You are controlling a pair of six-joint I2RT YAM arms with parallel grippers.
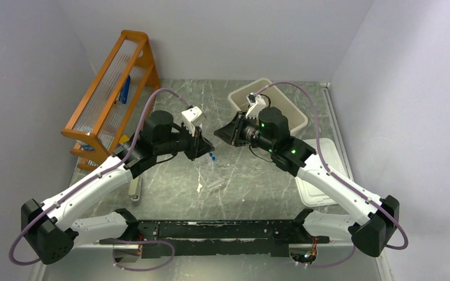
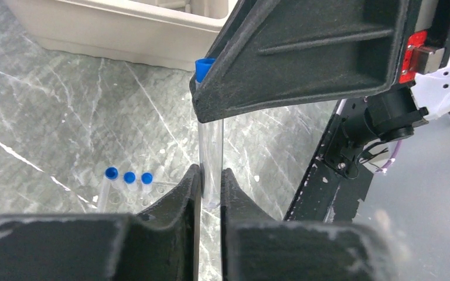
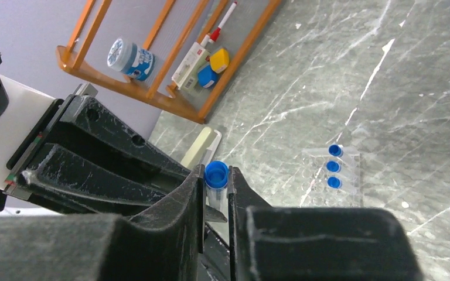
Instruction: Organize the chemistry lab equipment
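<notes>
Clear thin plastic tube with a blue cap [image 2: 211,143] is pinched near its base by the left gripper [image 2: 211,178]; the right gripper [image 3: 215,178] jaws squeeze its capped end.

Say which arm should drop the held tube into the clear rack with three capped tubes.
Probably right: the right gripper pinches the blue-capped tube at its cap, leaving the bottom free to enter the clear rack, while the left gripper clamps that lower end.

The tabletop [image 1: 258,187] is grey-green, marbled with white veins. The clear tube [image 2: 211,146] has a blue cap [image 3: 217,174]; 3 more blue caps [image 2: 129,176] match it. The rack [image 1: 133,35] is orange, the bin [image 2: 111,32] beige, the left gripper [image 2: 210,184] and right gripper [image 3: 215,190] black.
</notes>
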